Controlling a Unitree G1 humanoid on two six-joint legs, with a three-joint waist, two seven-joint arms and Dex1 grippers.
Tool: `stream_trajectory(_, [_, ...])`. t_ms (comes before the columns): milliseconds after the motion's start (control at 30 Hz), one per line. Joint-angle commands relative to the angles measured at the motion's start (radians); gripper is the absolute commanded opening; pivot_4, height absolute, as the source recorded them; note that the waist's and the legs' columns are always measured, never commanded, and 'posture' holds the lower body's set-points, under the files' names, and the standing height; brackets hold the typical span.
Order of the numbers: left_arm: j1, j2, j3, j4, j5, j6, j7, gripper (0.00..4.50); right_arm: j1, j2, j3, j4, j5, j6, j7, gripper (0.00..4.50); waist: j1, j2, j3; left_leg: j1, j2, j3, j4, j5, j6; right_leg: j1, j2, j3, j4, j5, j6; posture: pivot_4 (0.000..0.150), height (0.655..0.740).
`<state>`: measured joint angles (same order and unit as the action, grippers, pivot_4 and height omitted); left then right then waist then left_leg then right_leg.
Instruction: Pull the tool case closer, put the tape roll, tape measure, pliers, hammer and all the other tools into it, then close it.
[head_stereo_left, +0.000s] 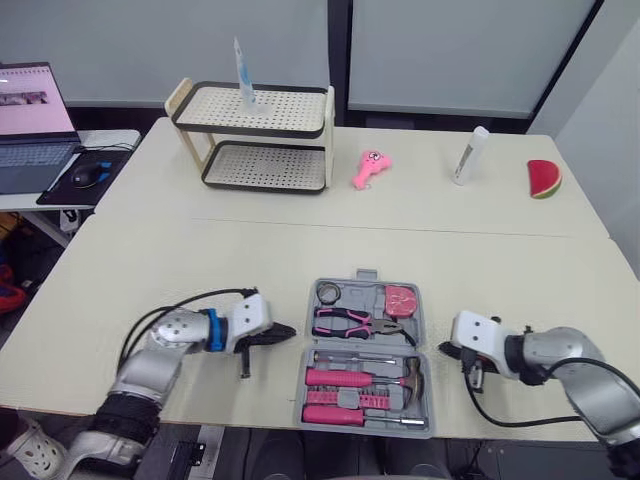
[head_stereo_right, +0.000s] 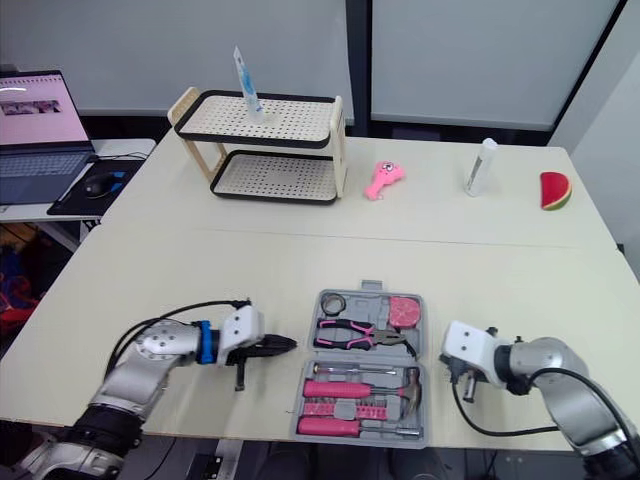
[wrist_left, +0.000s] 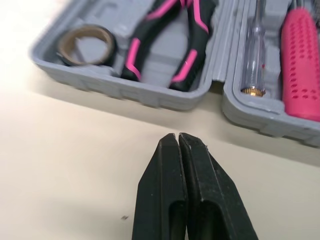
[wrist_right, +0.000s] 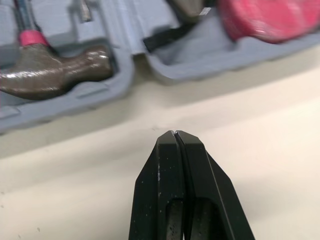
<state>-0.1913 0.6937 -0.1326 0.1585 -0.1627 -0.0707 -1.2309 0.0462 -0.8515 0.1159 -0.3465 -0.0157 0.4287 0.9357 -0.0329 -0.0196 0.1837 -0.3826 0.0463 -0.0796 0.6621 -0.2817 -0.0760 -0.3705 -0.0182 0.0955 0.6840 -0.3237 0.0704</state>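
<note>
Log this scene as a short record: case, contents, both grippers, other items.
case: tool case open, flat, near table edge
far half: tape roll, pliers, tape measure
near half: hammer, pink-handled tools
left gripper: shut, empty, left of case
right gripper: shut, empty, right of case
far table: two-tier rack, pink toy, white bottle, watermelon slice

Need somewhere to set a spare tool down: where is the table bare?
Widest bare patch: between the two-tier rack and the open tool case. Tight: the gaps from case to left gripper and right gripper, both shut. Crowded far edge: pink toy, white tube, watermelon slice.
</note>
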Motion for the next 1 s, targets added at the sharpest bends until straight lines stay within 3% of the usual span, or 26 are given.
stream_trajectory(33, [0.113,0.07,-0.001,-0.274,-0.129,0.07,-0.099,0.05,0.064,0.003,-0.116,-0.097,0.054,0.03,-0.032,0.0,-0.001,0.0,0.0,0.0,0.0,0.0,0.0,0.0,0.0,0.0,0.0,0.0,0.0,0.0,0.0,0.15,0.735])
stream_trajectory(133, [0.172,0.079,-0.055,-0.431,-0.14,0.132,-0.086,0.05,0.099,0.029,-0.146,-0.145,0.088,0.074,-0.053,0.0,0.001,0.001,0.0,0.0,0.0,0.002,0.0,0.0,0.0,0.001,0.0,0.001,0.0,0.0,0.0,0.15,0.735])
stream_trajectory(233, [0.166,0.038,-0.124,-0.466,-0.077,0.145,-0.037,0.05,0.116,0.052,-0.147,-0.18,0.098,0.103,-0.085,0.0,0.001,0.002,-0.001,0.001,0.0,0.001,0.0,0.0,0.0,0.002,0.0,0.001,0.0,0.0,0.001,0.15,0.735])
stream_trajectory(567, [0.099,-0.045,-0.316,-0.374,0.109,0.117,0.029,0.05,0.112,0.072,-0.123,-0.219,0.106,0.16,-0.134,0.0,0.001,0.003,-0.001,0.001,-0.001,0.001,0.0,0.0,0.0,0.002,0.0,0.001,-0.002,0.0,0.001,0.15,0.735])
stream_trajectory(1000, [0.04,-0.075,-0.386,-0.256,0.194,0.078,0.05,0.05,0.053,0.102,-0.131,-0.234,0.185,0.291,-0.166,0.0,0.001,0.003,-0.002,0.001,-0.001,0.001,0.0,0.0,0.0,0.002,0.0,0.001,-0.002,0.0,0.001,0.15,0.735])
